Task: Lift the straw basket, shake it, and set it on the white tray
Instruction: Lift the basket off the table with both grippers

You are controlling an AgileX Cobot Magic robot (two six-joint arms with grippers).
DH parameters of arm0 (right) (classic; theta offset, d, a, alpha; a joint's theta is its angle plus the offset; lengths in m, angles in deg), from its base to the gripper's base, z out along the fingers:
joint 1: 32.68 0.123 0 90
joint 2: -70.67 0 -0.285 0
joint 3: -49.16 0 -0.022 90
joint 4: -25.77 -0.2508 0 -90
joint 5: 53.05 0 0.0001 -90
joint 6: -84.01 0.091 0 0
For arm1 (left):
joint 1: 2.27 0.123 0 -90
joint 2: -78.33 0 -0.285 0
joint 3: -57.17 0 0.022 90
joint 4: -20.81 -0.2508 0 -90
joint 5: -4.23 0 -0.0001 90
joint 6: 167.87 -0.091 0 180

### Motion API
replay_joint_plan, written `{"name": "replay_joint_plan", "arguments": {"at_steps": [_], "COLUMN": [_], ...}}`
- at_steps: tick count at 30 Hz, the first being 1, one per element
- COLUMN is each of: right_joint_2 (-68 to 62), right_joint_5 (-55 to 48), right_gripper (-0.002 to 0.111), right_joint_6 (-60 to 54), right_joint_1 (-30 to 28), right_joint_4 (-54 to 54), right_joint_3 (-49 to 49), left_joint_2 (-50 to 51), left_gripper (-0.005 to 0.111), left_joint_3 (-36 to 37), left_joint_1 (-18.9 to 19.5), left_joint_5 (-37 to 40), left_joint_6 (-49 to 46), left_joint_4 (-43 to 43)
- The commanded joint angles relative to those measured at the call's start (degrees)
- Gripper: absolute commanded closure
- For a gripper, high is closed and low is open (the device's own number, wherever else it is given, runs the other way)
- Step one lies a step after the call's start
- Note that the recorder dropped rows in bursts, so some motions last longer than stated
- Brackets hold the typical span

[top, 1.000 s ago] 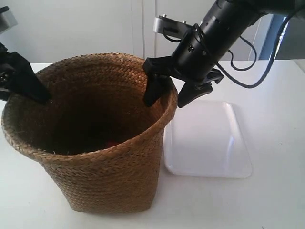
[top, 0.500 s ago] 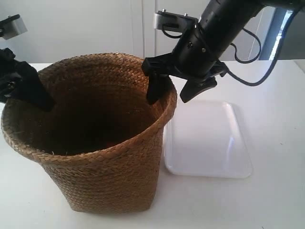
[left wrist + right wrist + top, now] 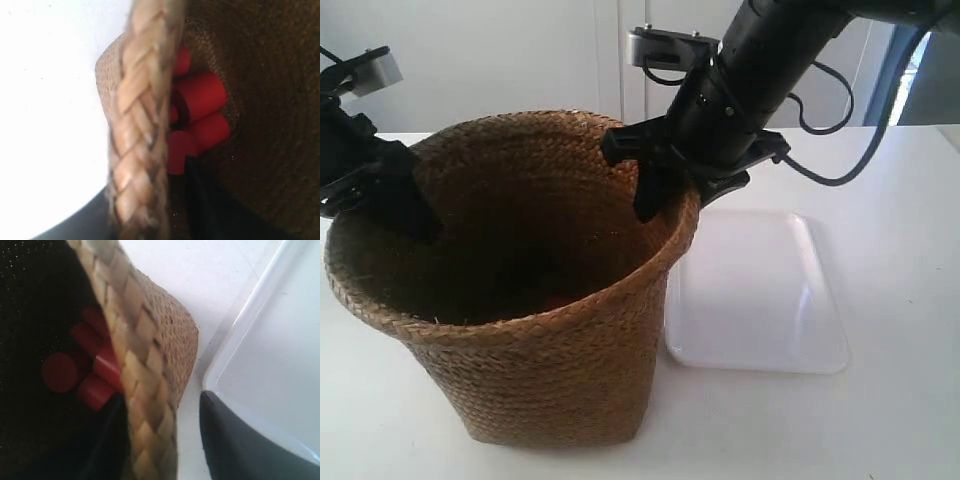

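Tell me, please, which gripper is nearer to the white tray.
Right. The right gripper straddles the straw basket rim beside the white tray; the left gripper is at the opposite rim, across the basket from it.

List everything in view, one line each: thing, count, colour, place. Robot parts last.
straw basket: one, tan-brown, standing on the table next to the tray
red cylinders: several (exact count unclear), red, at the bottom inside the basket
white tray: one, white, flat on the table beside the basket
table: one, white, under everything
wall: white panels, behind the table
right tool: one, black, straddling the basket rim on the tray side, one finger inside, one outside, open
left tool: one, black, at the opposite rim, one finger inside
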Motion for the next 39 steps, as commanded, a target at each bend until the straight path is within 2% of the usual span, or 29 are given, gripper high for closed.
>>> {"name": "replay_joint_plan", "arguments": {"at_steps": [1,10,19,21,24,25,27,32,39], "right_joint_2": [0.7,0.7,0.5,0.5,0.5,0.5,0.8,3.3,12.8], "right_joint_5": [-0.4,3.5,-3.5,-3.4,-2.7,-2.1,-1.3,1.9,11.1], "right_gripper": [0.069,0.069,0.069,0.075,0.101,0.108,0.108,0.108,0.108], "right_joint_6": [1.0,0.7,-0.1,1.0,0.7,1.0,1.0,0.7,1.0], "right_joint_1": [0.1,0.1,0.1,0.1,0.1,0.1,0.1,0.1,5.2], "right_joint_4": [-0.2,-4.9,-0.4,0.1,1.1,1.1,1.1,1.1,7.9], "right_joint_3": [0.0,0.0,0.0,0.0,0.0,0.0,0.0,0.0,-2.7], "left_joint_2": [-0.2,-0.2,-0.2,-0.2,-0.2,-0.2,-0.2,-1.5,-11.0], "left_gripper": [0.078,0.079,0.079,0.079,0.087,0.096,0.106,0.107,0.107], "left_joint_3": [0.4,0.4,0.4,0.4,0.4,0.4,0.4,0.3,0.5], "left_joint_1": [-0.3,-0.3,-0.3,-0.3,-0.3,-0.3,-0.3,-0.3,-0.3], "left_joint_5": [1.0,-1.3,-1.9,-2.2,-2.9,-2.9,-2.1,-0.9,-7.4], "left_joint_6": [0.3,0.3,0.2,0.2,0.2,0.2,-0.6,-0.7,-0.2], "left_joint_4": [2.3,2.9,4.7,4.7,4.7,4.7,4.3,5.3,4.1]}}
